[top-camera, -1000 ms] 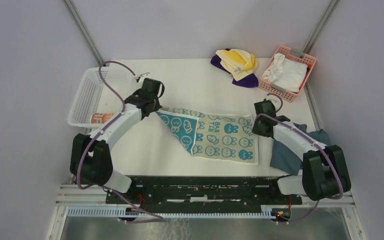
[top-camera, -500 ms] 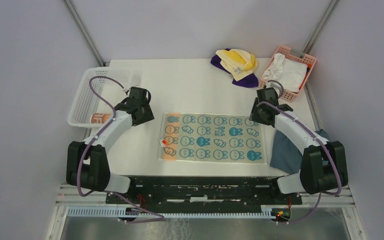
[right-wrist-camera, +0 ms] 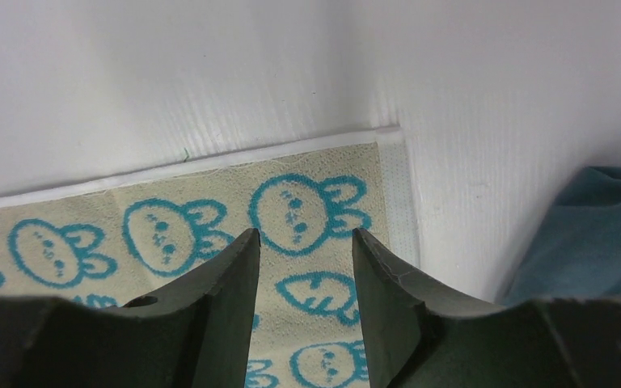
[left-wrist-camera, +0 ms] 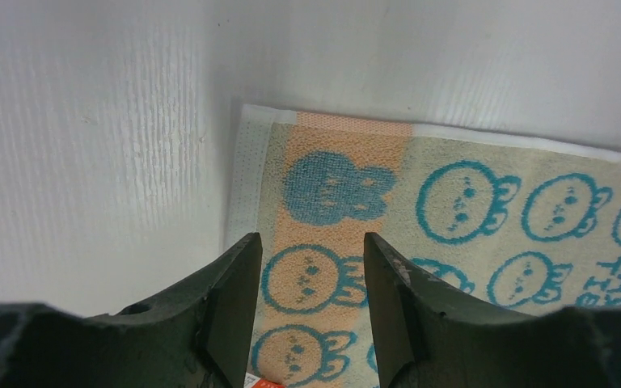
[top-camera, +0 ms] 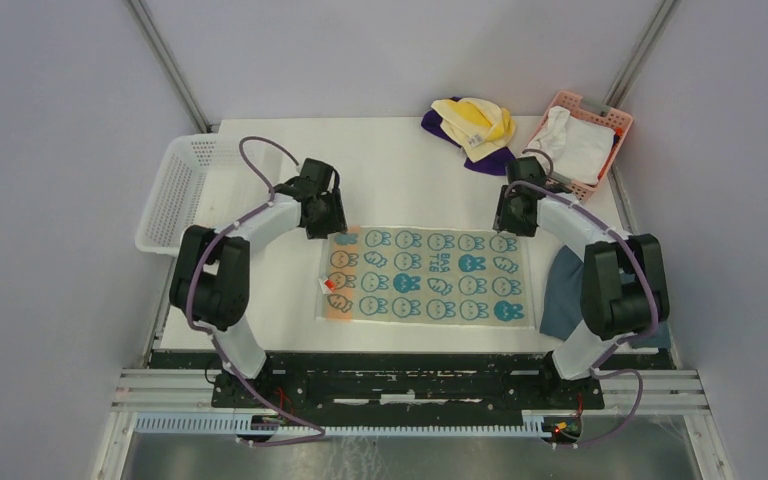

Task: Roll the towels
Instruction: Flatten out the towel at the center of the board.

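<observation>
On the rabbit towel [top-camera: 425, 275]: "TIE"

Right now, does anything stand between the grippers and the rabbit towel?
Nothing visible does. The left gripper and the right gripper hang open over the far corners of the rabbit towel, which lies flat.

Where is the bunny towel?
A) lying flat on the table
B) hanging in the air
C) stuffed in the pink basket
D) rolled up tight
A: the bunny towel lies spread flat on the table, with all its bunny rows showing.
</observation>
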